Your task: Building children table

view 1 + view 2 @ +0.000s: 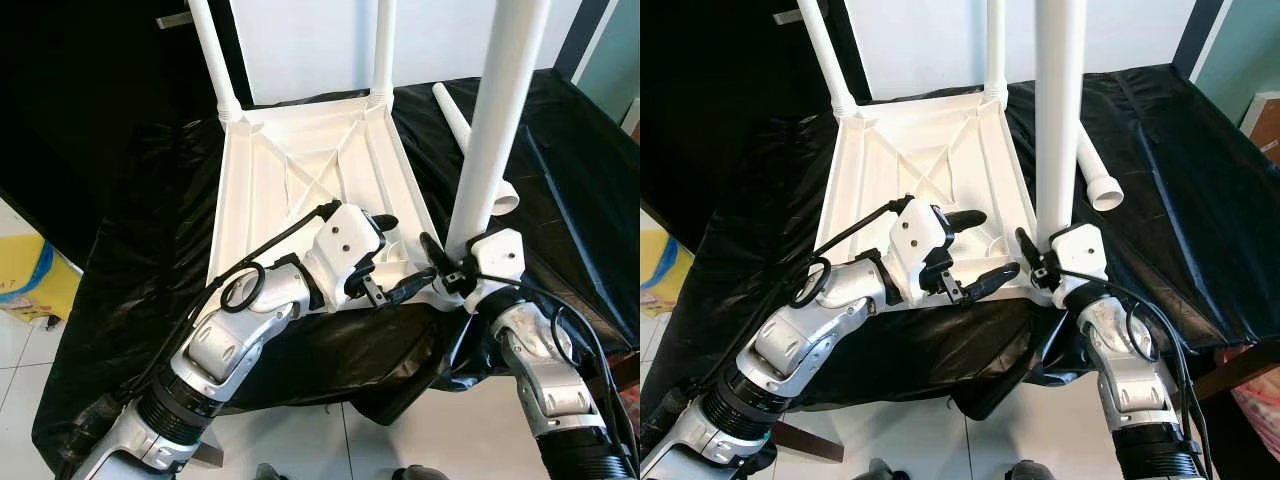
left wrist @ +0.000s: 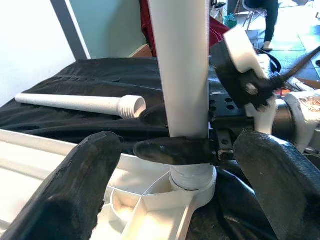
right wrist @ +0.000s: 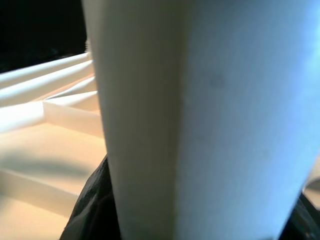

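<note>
upturned white plastic children's table (image 1: 300, 170) on black-sheeted worktop (image 1: 560, 180), near front edge | right pincer (image 1: 447, 266) clamped on upright white round leg (image 1: 495, 120) at near-right socket | left pincer (image 1: 385, 260) spread wide beside it | loose white leg (image 1: 1095, 170) behind

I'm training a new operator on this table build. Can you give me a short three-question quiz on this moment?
1. True or false: the right end effector is closed around the near-right table leg.
2. How many legs stand in the upturned tabletop? A) one B) three C) four
3. Fill in: the loose leg lies on the black ____.

Key:
1. True; its fingers flank the leg just above the socket, while the left end effector is open beside it.
2. B
3. Cover.
</note>
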Controlling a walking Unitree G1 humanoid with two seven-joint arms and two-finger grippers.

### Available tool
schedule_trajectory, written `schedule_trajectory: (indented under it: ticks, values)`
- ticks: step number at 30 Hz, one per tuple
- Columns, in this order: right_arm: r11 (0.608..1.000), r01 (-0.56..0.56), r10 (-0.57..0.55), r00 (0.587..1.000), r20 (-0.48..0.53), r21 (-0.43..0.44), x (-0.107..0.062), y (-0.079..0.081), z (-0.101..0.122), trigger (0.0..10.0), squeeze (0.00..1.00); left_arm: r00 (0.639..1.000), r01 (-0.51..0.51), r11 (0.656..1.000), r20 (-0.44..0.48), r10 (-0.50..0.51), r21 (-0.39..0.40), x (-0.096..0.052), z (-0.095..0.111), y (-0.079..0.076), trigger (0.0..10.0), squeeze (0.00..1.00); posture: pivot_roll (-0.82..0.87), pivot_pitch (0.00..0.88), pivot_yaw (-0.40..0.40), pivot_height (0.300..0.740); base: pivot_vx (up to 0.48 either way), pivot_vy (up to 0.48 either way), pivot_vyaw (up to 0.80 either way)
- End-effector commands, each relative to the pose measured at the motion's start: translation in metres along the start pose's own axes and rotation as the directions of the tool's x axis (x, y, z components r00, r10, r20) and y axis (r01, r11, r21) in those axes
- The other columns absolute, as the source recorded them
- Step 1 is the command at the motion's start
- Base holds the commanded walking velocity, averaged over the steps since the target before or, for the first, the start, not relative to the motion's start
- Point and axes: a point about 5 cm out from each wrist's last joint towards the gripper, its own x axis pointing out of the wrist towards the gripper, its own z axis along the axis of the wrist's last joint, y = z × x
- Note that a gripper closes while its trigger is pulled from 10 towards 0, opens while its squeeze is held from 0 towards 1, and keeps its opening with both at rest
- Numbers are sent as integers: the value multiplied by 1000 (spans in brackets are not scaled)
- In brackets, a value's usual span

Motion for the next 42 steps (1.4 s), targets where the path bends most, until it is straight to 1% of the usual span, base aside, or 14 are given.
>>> schedule_trajectory:
  ticks: [1,4,14,18,20,24,25,26,27,34,37,38,39,42]
  values:
    - [996,20,-4,983,-184,85,-10,2,-32,10000,0,989,144,989,6,-144,17,0,4,-6,10000,0,-100,98,94,740,0,0,0]
    - [989,48,-17,977,-211,143,-9,2,-34,10000,0,989,146,989,8,-146,17,1,5,-6,10000,0,-101,99,93,740,0,0,0]
    - [978,115,-67,963,-261,175,-5,-4,-34,10000,0,989,146,989,14,-146,20,1,6,-6,10000,0,-103,96,88,740,0,0,0]
    - [982,108,-65,964,-259,154,-5,-3,-32,10000,0,989,145,989,17,-145,19,1,6,-7,10000,0,-102,97,86,740,0,0,0]
    - [993,67,-44,976,-215,99,-5,1,-24,10000,0,989,147,989,35,-146,-5,0,7,-7,10000,0,-100,99,84,740,0,0,0]
    - [995,51,-34,980,-197,84,-5,3,-20,10000,0,988,147,989,43,-146,-16,0,8,-7,10000,0,-100,100,84,740,0,0,0]
    - [997,26,-14,986,-168,68,-4,3,-12,10000,0,991,124,989,60,-120,-78,-1,9,-3,10000,224,-100,100,81,740,0,0,0]
    - [997,26,-14,986,-168,68,-4,3,-12,10000,0,991,124,989,60,-120,-78,-1,9,-3,10000,224,-100,100,81,740,0,0,0]
    - [999,3,5,989,-146,54,-3,0,-2,10000,0,988,132,984,92,-122,-120,-2,12,-1,10000,1000,-102,100,75,740,0,0,0]
    - [999,-45,47,992,-115,19,1,-8,16,10000,0,981,150,980,140,-131,-134,-2,20,2,10000,1000,-103,96,65,740,0,0,0]
    - [999,-45,47,992,-115,19,1,-8,16,10000,0,981,150,980,140,-131,-134,-2,20,2,10000,1000,-103,96,65,740,0,0,0]
    - [995,-102,102,990,-98,5,3,-10,25,10000,0,969,205,972,165,-185,-113,-2,26,-1,10000,0,-106,91,55,740,0,0,0]
    - [982,-188,186,979,-87,-20,3,-10,32,10000,0,946,275,953,210,-246,-126,-2,33,-3,10000,0,-109,86,47,740,0,0,0]
    - [969,-246,242,967,-85,-36,3,-9,37,10000,0,926,326,936,243,-287,-135,-3,38,-4,10000,0,-111,84,44,740,0,0,0]
